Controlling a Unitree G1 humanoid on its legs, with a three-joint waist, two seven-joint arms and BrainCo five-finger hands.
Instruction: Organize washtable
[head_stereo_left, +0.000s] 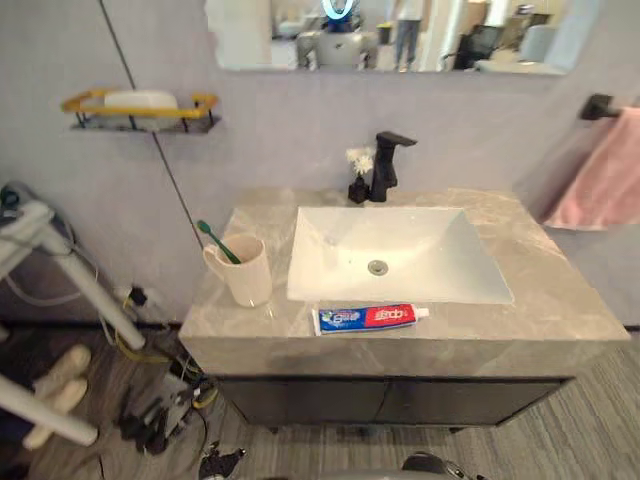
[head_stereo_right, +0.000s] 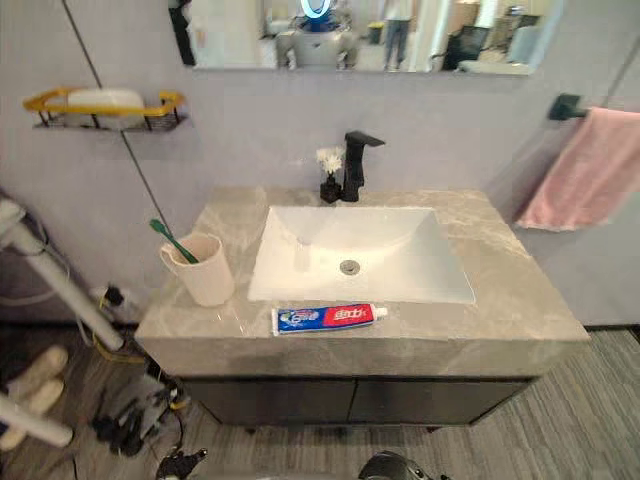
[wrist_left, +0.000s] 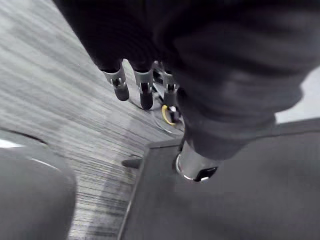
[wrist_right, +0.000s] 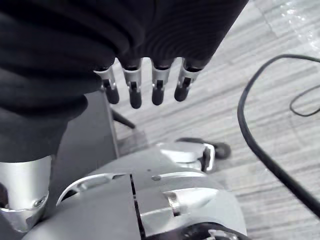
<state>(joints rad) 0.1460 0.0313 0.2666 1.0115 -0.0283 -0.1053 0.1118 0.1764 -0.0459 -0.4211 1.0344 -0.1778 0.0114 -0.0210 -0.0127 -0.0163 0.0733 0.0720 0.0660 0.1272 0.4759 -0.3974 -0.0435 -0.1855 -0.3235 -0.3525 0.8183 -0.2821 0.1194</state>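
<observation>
- Left hand (wrist_left: 145, 92): in its own wrist view the fingers were hanging out straight and loose with the thumb off to one side. Nothing in it, nothing touched, just the grey wood-grain floor (wrist_left: 60, 100) past the fingertips.
- Right hand (wrist_right: 132, 90): same deal. The dark-tipped fingers sat in a straight row, spread a little, holding nothing, with floor beyond them too.
- The grey marble-look washtable top (head_stereo_left: 560, 300) sat on a dark cabinet (head_stereo_left: 400, 400), with a white rectangular sink basin (head_stereo_left: 400, 250) set into the middle.
- A blue, red and white toothpaste tube (head_stereo_left: 365, 318) lay flat on the counter's front strip, right along the front rim of the basin, cap end pointing to the robot's right.
- A beige ceramic mug (head_stereo_left: 245, 272) stood upright on the counter left of the basin, near the tube but not touching it. A green toothbrush (head_stereo_left: 217, 241) stood in it, leaning out to the left over the rim.
- At the back, a black angular tap (head_stereo_left: 385, 165) stood behind the basin, with a small black vase of white flowers (head_stereo_left: 358, 185) just beside it on the left.
- On the wall, a pink towel (head_stereo_left: 605, 175) hung off a black bar on the right. On the left was a yellow-edged wire shelf (head_stereo_left: 140, 108) carrying a white soap dish (head_stereo_left: 140, 99), and a mirror (head_stereo_left: 400, 35) was up top.
</observation>
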